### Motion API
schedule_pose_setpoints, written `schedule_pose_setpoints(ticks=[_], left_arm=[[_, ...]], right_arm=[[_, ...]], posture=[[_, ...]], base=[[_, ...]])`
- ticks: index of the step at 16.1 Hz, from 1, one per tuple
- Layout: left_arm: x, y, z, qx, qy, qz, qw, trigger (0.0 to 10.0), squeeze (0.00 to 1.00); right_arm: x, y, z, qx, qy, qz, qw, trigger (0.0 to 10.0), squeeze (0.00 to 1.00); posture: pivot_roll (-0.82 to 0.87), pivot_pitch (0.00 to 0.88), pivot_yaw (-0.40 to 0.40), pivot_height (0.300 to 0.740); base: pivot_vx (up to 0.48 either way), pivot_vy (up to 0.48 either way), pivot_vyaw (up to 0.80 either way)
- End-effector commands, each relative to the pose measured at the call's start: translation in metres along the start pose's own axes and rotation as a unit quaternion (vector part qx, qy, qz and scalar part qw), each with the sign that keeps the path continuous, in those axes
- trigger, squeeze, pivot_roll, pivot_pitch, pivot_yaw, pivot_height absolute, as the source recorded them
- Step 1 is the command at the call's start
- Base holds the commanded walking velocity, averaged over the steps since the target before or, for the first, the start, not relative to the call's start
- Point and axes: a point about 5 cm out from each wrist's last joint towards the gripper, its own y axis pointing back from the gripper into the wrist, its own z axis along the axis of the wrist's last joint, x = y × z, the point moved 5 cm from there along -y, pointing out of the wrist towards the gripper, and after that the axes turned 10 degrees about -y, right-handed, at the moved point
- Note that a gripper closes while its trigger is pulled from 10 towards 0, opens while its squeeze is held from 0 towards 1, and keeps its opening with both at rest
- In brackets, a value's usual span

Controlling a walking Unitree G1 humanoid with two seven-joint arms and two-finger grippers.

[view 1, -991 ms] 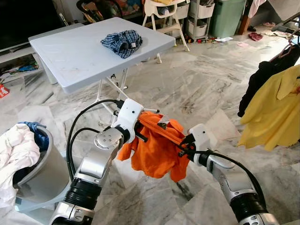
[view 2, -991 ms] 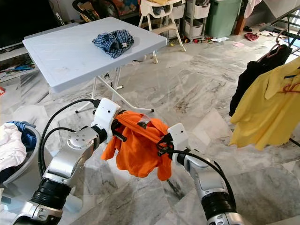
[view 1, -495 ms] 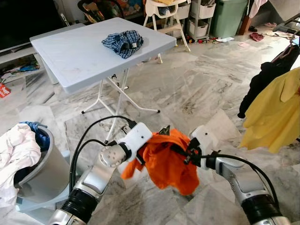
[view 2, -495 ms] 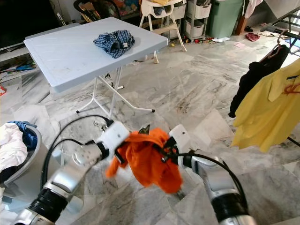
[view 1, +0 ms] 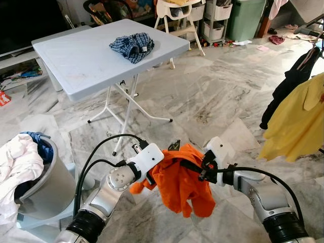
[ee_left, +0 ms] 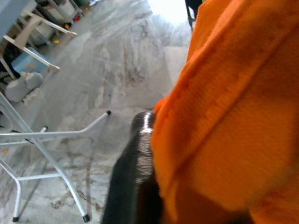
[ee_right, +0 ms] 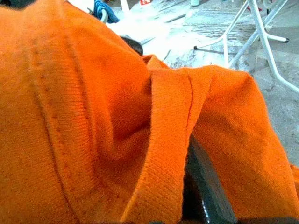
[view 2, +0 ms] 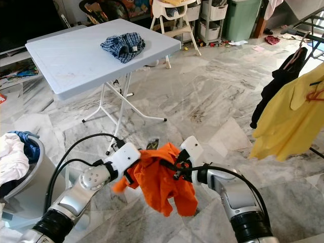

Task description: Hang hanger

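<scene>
An orange shirt point(view 1: 182, 183) hangs bunched between my two grippers, low over the marble floor in front of me. My left gripper point(view 1: 154, 171) is shut on its left side, with one black finger point(ee_left: 135, 168) pressed against the cloth in the left wrist view. My right gripper point(view 1: 202, 170) is shut on the shirt's right side. Its finger point(ee_right: 203, 196) lies under a fold of orange cloth. A small dark label point(view 1: 175, 146) sticks up from the shirt's top edge. The shirt's lower part dangles below both grippers.
A grey folding table point(view 1: 76, 61) with a crumpled plaid cloth point(view 1: 132, 45) stands ahead on the left. A laundry basket point(view 1: 48, 190) of white and blue clothes sits at my left. A yellow shirt point(view 1: 298, 121) and a black garment point(view 1: 291, 86) hang at the right.
My left gripper has dropped lower, and my right gripper has stayed at about the same height. The orange shirt, stretched between them a second ago, is now bunched and hangs down.
</scene>
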Motion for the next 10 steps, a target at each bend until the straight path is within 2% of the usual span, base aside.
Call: schedule_pose_setpoints(ticks=[1, 2, 3, 5, 6, 7, 8, 10], left_arm=[[0.010, 0.004, -0.001, -0.010, -0.008, 0.015, 1.000, 10.0, 1.00], [0.010, 0.006, -0.001, -0.016, -0.020, 0.010, 1.000, 10.0, 1.00], [0.010, 0.012, -0.007, -0.017, -0.055, -0.003, 0.998, 10.0, 1.00], [0.018, 0.016, -0.023, 0.014, -0.072, 0.009, 0.997, 10.0, 1.00], [0.028, 0.018, -0.031, 0.034, -0.080, 0.032, 0.996, 10.0, 1.00], [0.032, 0.018, -0.032, 0.037, -0.077, 0.041, 0.995, 10.0, 1.00], [0.033, 0.017, -0.032, 0.037, -0.076, 0.047, 0.995, 10.0, 1.00], [0.036, 0.015, -0.031, 0.039, -0.105, 0.056, 0.992, 10.0, 1.00]], right_arm=[[0.006, -0.001, 0.014, -0.016, 0.012, 0.016, 1.000, 0.0, 0.00], [0.006, -0.001, 0.014, -0.016, 0.011, 0.016, 1.000, 0.0, 0.00], [0.005, 0.000, 0.011, -0.005, 0.021, 0.014, 1.000, 0.0, 0.00], [0.002, 0.003, 0.003, 0.027, 0.051, 0.007, 0.998, 0.0, 0.00], [-0.005, 0.007, -0.007, 0.069, 0.096, -0.007, 0.993, 0.0, 0.00], [-0.007, 0.009, -0.011, 0.084, 0.114, -0.011, 0.990, 0.0, 0.00], [-0.008, 0.009, -0.011, 0.083, 0.115, -0.012, 0.990, 0.0, 0.00], [-0.009, 0.009, -0.007, 0.079, 0.114, -0.011, 0.990, 0.0, 0.00]], posture=[[-0.06, 0.000, 0.076, 0.740], [-0.06, 0.000, 0.074, 0.740], [-0.06, 0.000, 0.072, 0.740], [-0.06, 0.000, 0.068, 0.740], [-0.06, 0.000, 0.066, 0.740], [-0.07, 0.000, 0.064, 0.740], [-0.07, 0.000, 0.061, 0.740], [-0.07, 0.000, 0.057, 0.740]], base=[[0.000, 0.000, 0.00], [0.000, 0.000, 0.00], [0.000, 0.000, 0.00], [0.000, 0.000, 0.00], [0.000, 0.000, 0.00], [0.000, 0.000, 0.00], [0.000, 0.000, 0.00], [0.000, 0.000, 0.00]])
